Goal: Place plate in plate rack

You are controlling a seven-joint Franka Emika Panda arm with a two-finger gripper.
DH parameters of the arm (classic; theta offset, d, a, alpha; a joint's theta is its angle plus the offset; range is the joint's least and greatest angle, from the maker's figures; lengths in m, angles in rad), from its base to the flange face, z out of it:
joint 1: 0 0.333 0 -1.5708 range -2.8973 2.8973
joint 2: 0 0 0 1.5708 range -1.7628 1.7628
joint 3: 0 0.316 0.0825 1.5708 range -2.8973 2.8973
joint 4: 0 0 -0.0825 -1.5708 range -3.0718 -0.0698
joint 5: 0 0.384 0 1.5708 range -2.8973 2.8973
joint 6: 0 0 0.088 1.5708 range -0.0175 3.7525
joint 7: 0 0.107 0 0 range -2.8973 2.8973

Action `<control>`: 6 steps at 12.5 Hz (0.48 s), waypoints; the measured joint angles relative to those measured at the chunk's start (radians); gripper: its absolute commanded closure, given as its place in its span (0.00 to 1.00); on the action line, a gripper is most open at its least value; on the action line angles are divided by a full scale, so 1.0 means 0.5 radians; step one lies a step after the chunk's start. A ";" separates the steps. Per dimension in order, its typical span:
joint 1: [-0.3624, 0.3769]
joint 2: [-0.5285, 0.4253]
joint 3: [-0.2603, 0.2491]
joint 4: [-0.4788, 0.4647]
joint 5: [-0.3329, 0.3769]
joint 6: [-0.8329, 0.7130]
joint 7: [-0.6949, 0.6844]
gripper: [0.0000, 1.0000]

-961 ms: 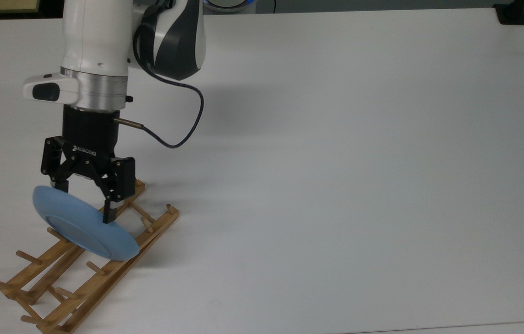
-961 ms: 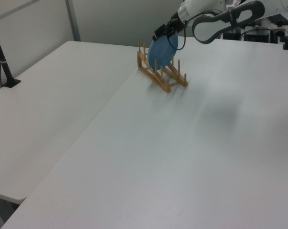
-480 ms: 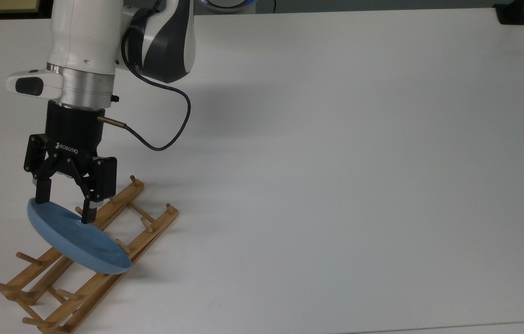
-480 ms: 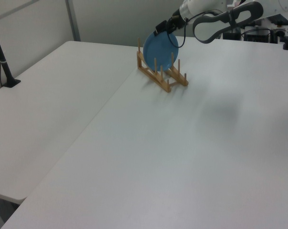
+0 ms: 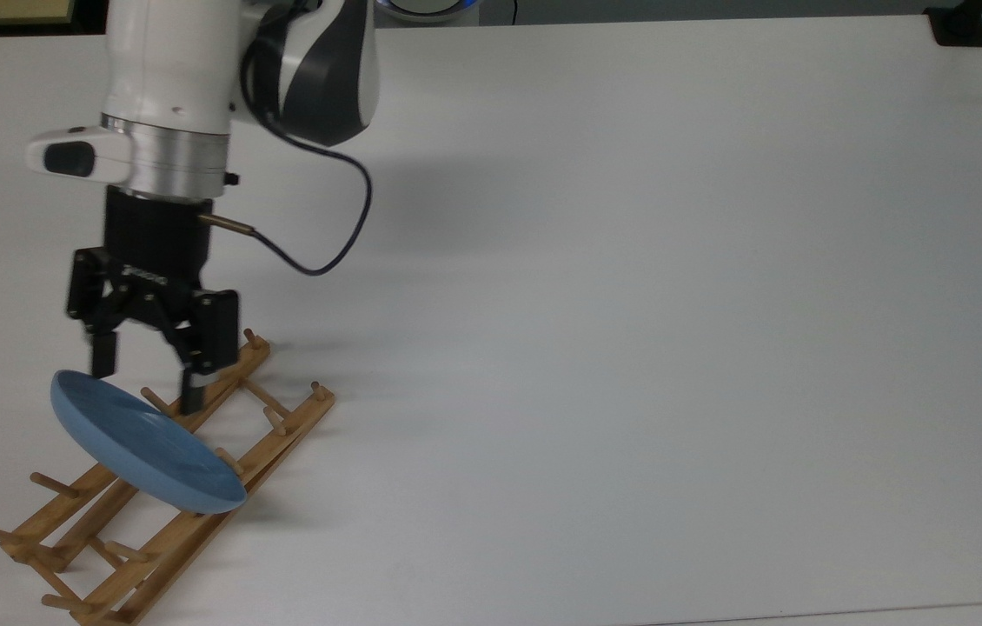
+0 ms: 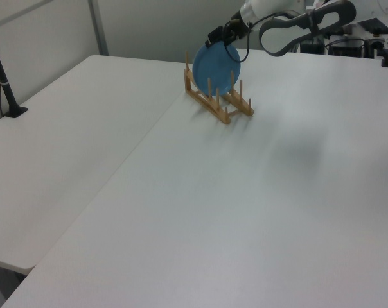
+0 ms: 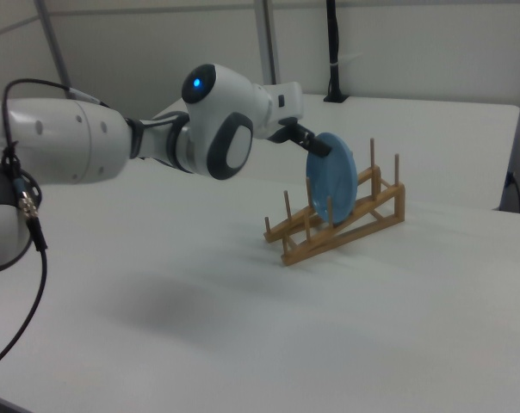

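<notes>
- The desk [image 5: 673, 304] is white and carries the rack [image 5: 169, 513] near the top view's lower left corner.
- The rack is a bamboo frame of two long rails with upright pegs; in the top view it runs diagonally from the lower left up toward the right.
- In the right view the rack [image 7: 342, 225] slopes, with its higher end at the right view's right.
- In the left view the rack [image 6: 218, 102] stands far back on the desk [image 6: 245, 205].
- The plate [image 5: 143, 443] is light blue and stands on edge in the rack, across both rails, leaning between pegs.
- In the right view the plate [image 7: 331, 179] sits toward the higher end of the rack, tilted, with pegs on either side of it.
- In the left view the plate [image 6: 216, 67] shows its round face above the rails.
- The hand [image 5: 146, 382] is black and points down, just above the plate's upper rim in the top view.
- Its two fingers [image 5: 103, 351] stand apart, one on each side of the rim line, and grip nothing; the plate rests free of them.
- In the left view the hand [image 6: 217, 38] sits at the plate's top edge.
- A dark cable [image 5: 326, 235] loops from the wrist to the arm [image 5: 178, 78], which reaches in from the top view's upper left.
- In the right view the white arm [image 7: 139, 142] stretches in from the right view's left.
</notes>
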 measured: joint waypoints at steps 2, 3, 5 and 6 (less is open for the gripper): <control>0.057 -0.090 0.001 -0.028 0.000 -0.334 0.000 0.00; 0.085 -0.150 0.002 -0.036 0.000 -0.541 0.000 0.00; 0.149 -0.297 0.006 -0.058 0.000 -0.966 0.000 0.00; 0.177 -0.353 0.007 -0.069 0.000 -1.142 0.000 0.00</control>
